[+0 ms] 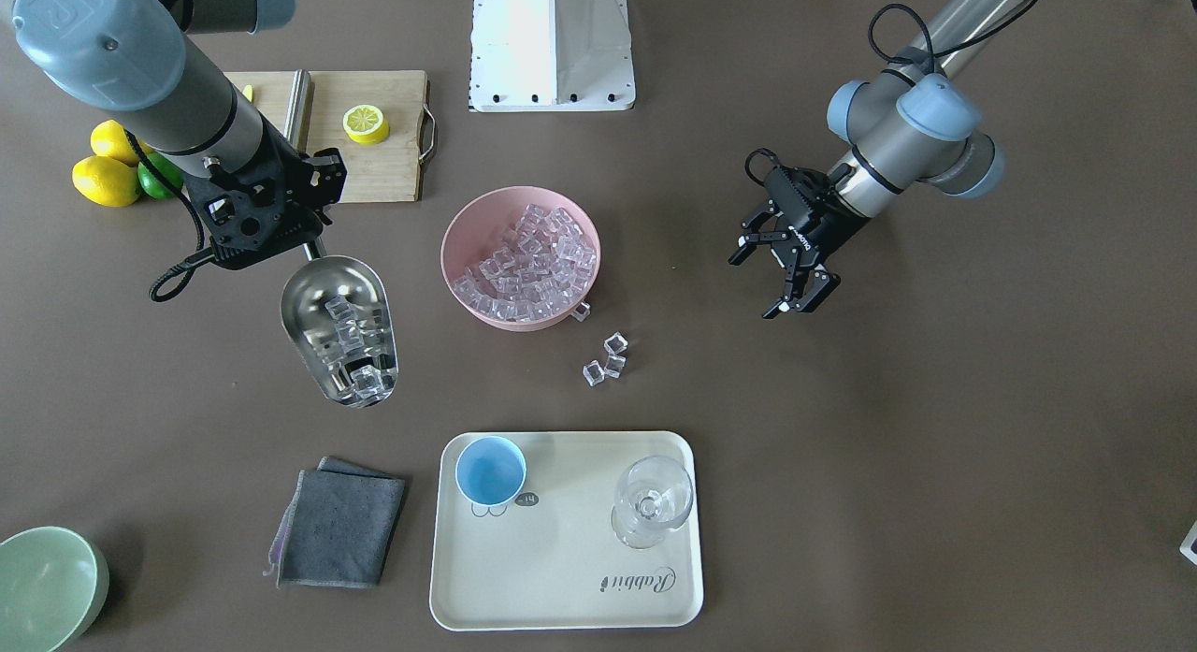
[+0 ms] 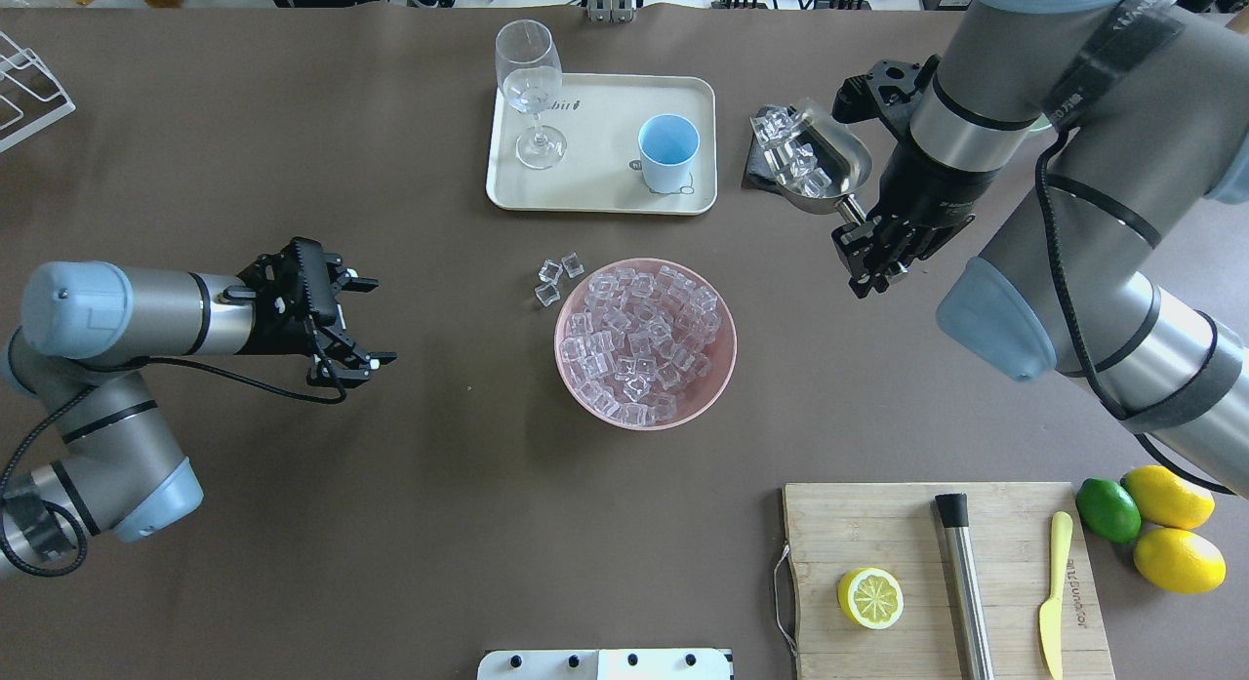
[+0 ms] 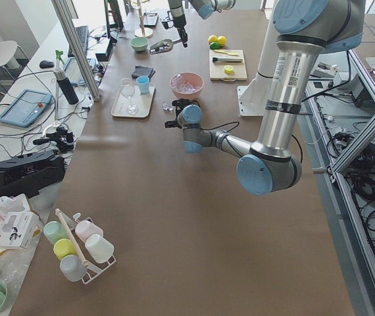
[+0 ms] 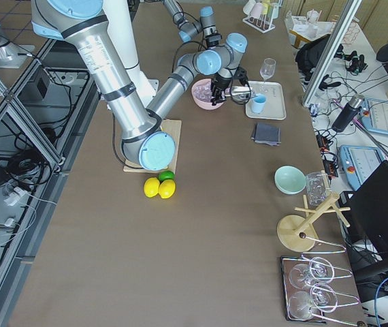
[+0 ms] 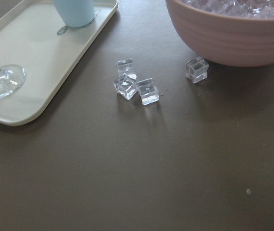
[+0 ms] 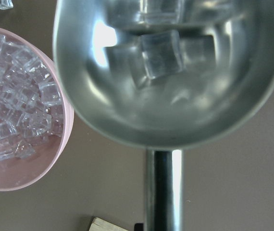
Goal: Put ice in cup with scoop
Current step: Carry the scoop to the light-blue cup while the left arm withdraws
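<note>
1. The right gripper [image 1: 301, 231] is clamped on the thin handle of the scoop [image 1: 341, 329]. It holds the scoop above the table [image 1: 935, 427], off the robot's-right side of the pink bowl [image 1: 452, 231].
2. A handful of ice [image 1: 353, 345] lies in the scoop's trough, so loading looks done. Most of the cubes remain heaped in the pink bowl.
3. The cup [image 1: 490, 471] stands on the cream tray [image 1: 561, 577], beyond the pink bowl from the robot. Its blue inside shows no ice.
4. Judged from this, the task is about half done. What is left is to carry the scoop past the pink bowl to the cup and tip it in.
5. The cup's mouth looks narrower than the trough, so cubes could easily miss it.
6. The left gripper [image 1: 781, 282] hangs with its jaws spread and holds nothing, well off the pink bowl's other side.
7. A few loose cubes [image 1: 606, 360] lie on the table just beside the pink bowl, towards the tray. One of them sits against the bowl's foot.
8. The table is covered in plain dark brown.
   - A stemmed glass [image 1: 652, 502] shares the tray beyond the pink bowl.
   - A grey cloth [image 1: 338, 526] lies beyond the pink bowl too, on the scoop's side.
   - A cutting board [image 1: 383, 170] with a lemon half [image 1: 366, 123] lies nearer the robot than the pink bowl.
9. The side views show a workshop: cable runs, metal framing and racks of cups and glasses, all far from the pink bowl.
</note>
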